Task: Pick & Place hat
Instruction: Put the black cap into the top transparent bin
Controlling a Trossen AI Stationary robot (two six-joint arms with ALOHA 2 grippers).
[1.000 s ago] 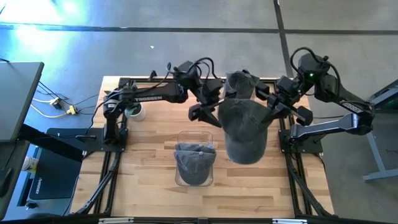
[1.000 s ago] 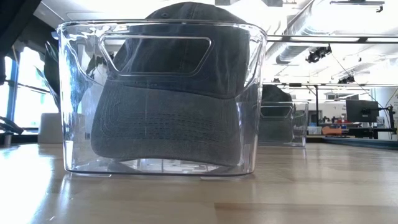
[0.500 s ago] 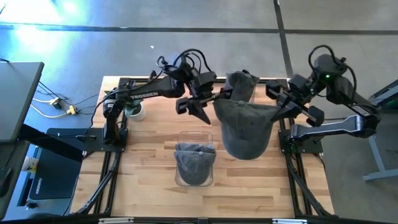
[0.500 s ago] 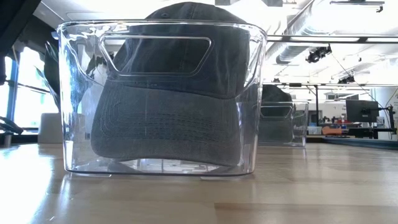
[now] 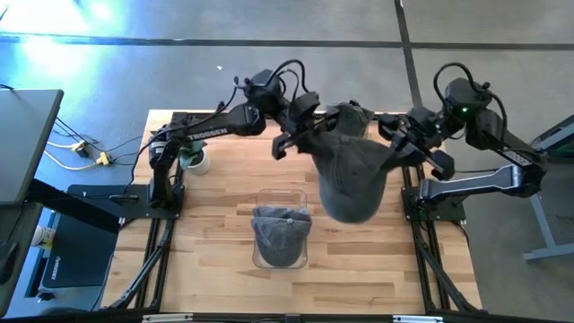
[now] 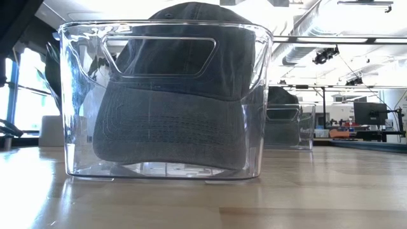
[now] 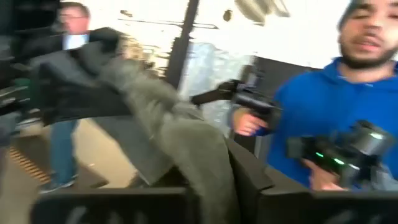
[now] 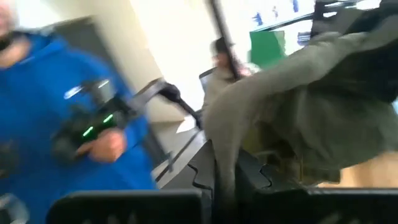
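Wooden desk (image 5: 215, 224) on a grey floor, and off its left edge you've got a dark monitor (image 5: 27, 135) and yellow cables (image 5: 85, 152). Left claw (image 5: 300, 135) is up over the far middle of the desk, fingers pinched tight on one edge of the grey hat (image 5: 350, 175); the left wrist view shows fabric wedged between them. Below it, near the front, a clear bin (image 5: 282, 199) already holds another hat (image 5: 281, 235). Right claw (image 5: 395, 151) clamps the hat's opposite edge, so it hangs stretched between both arms, above the desk and just right of the bin. Risk: if you pull the arms apart or release unevenly, fabric slips out and the hat drops beside the bin, not in it.
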